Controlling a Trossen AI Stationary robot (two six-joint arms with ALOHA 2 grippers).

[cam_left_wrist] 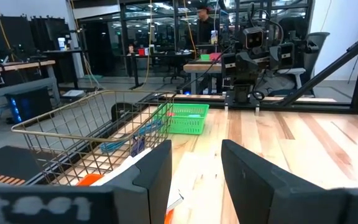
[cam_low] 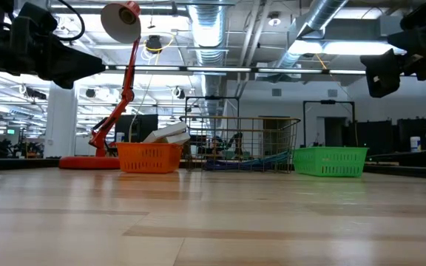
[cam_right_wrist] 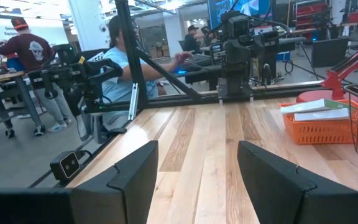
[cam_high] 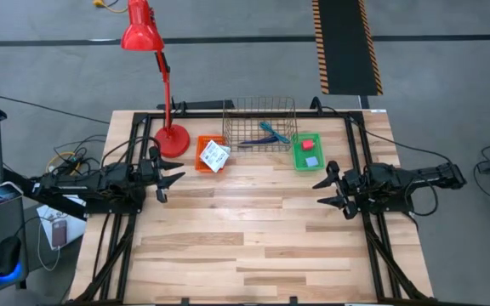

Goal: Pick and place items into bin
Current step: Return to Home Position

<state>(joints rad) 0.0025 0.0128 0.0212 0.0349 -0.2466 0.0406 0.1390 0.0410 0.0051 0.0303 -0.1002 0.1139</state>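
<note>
My 2 grippers, left gripper point(cam_high: 175, 172) and right gripper point(cam_high: 320, 194), hang part open, empty, at table point(cam_high: 253, 246) sides. White packets point(cam_high: 215, 155) lie in orange bin point(cam_high: 202, 158): likely light, stiff, grip by sides. Red block point(cam_high: 310, 144) in green bin point(cam_high: 301, 161): likely rigid, grip flat sides.

The left arm point(cam_high: 100, 183) lies level across the left middle of the high view. Its left gripper point(cam_high: 175, 180) points toward the frame's centre with fingers point(cam_left_wrist: 157, 174) part open, holding nothing. The right arm point(cam_high: 407, 181) mirrors it at the right middle, and the right gripper point(cam_high: 320, 194) is likewise part open and empty, facing the other from well apart. In the low view, both arms sit in the upper corners.
</note>
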